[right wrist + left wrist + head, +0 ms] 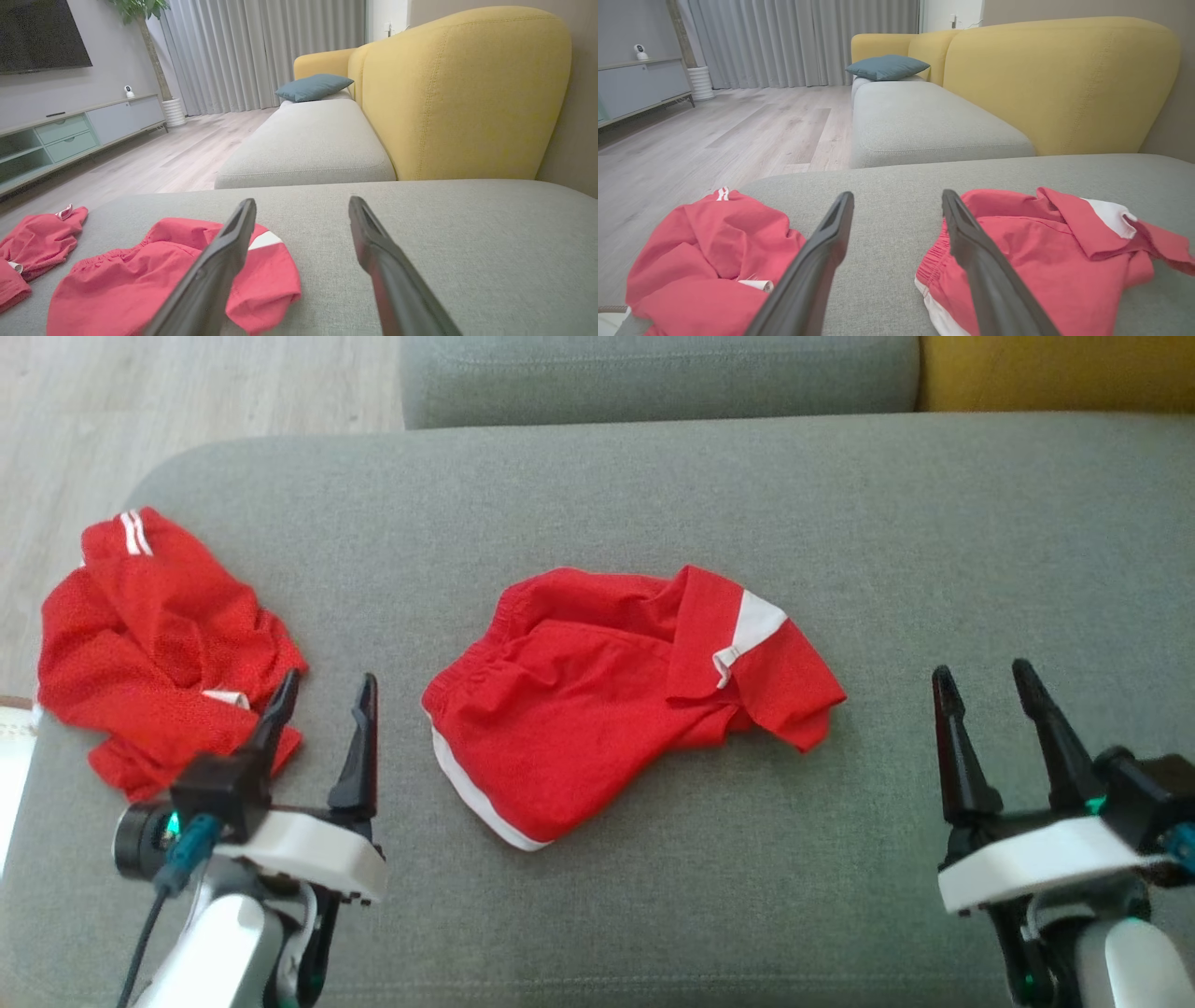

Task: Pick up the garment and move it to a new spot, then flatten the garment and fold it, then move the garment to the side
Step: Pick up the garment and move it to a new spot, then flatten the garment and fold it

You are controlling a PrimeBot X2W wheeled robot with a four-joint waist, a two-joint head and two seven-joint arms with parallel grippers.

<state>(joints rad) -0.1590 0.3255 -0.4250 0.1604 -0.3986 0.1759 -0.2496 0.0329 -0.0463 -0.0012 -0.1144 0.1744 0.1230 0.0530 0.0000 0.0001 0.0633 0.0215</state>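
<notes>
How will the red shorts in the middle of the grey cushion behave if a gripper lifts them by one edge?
The red shorts lie crumpled with a leg folded over, so they will probably hang limp when lifted. The thin cloth looks light. On the grey cushion they would likely bunch rather than slide.

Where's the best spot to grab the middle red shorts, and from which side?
Probably the gathered waistband of the red shorts, from the left with the open left gripper: that edge faces it and bunches up thick off the grey cushion.
</notes>
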